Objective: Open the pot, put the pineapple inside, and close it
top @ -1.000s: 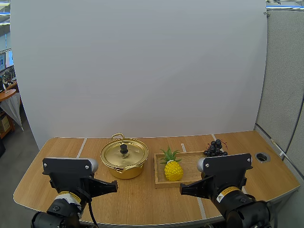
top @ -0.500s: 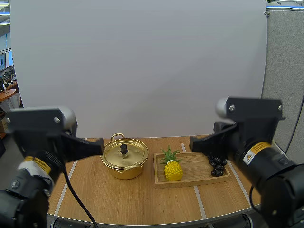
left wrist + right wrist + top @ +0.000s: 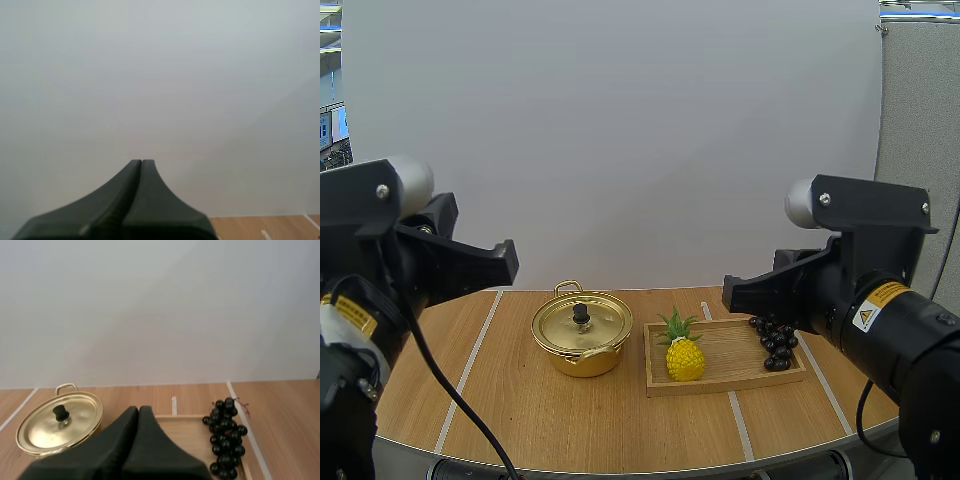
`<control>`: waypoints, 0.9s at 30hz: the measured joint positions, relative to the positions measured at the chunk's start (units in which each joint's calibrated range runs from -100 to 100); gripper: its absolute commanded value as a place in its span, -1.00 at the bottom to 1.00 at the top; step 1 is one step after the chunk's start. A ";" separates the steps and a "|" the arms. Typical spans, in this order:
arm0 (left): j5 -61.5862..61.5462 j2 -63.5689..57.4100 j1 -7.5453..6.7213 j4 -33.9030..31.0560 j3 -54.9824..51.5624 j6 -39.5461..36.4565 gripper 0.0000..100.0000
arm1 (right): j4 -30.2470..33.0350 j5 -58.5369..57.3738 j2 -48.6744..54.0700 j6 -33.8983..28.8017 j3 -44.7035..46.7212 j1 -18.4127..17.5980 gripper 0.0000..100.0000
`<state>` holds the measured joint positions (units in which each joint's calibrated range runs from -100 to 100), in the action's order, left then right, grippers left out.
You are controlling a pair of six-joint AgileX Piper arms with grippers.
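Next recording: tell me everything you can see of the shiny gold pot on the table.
The shiny gold metal pot is round and shallow. It stands upright on the wooden table. In the high view it sits left of the wooden tray, with a gap between them. Its matching gold lid is on and closed, with a small black knob at its centre. A thin loop handle stands out from the far rim. Nothing but the table touches it.
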<state>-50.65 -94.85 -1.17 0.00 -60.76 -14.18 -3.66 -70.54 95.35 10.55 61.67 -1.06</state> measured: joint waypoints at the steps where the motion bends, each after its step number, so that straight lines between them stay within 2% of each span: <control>1: -0.59 2.01 0.00 0.00 0.00 0.15 -1.00 | -0.21 -0.47 -1.40 0.00 0.00 0.00 -1.00; 9: -1.56 18.57 0.00 0.00 0.00 0.26 -1.00 | -0.58 -1.28 -18.14 0.00 0.00 0.00 -1.00; 11: -1.79 22.35 0.00 0.00 0.00 0.35 -0.94 | -0.70 -1.28 -21.81 0.26 0.00 0.00 -1.00; 13: -1.96 25.31 0.00 0.00 0.00 0.35 -0.81 | -0.70 -1.28 -25.37 0.99 0.00 0.00 -0.73; 15: -2.33 27.74 0.00 0.00 0.00 0.35 -0.55 | -0.70 -1.28 -27.99 1.78 0.00 0.00 -0.34; 17: -2.34 29.95 0.00 0.00 0.00 0.35 -0.17 | -0.70 -1.10 -29.52 2.50 0.00 0.00 0.05; 21: -2.34 32.85 0.00 0.00 0.00 0.35 0.73 | -0.70 -0.41 -30.32 2.50 0.00 0.00 1.00; 23: -2.34 33.46 0.00 0.00 0.00 0.60 1.00 | -0.70 0.57 -30.32 2.50 0.00 0.00 1.00; 27: -1.57 34.45 0.00 0.00 0.00 4.76 1.00 | -0.70 0.99 -30.32 2.50 0.00 0.00 1.00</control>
<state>-52.22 -60.40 -1.17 0.00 -60.76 -9.42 -4.36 -69.54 65.03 13.04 61.67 -1.06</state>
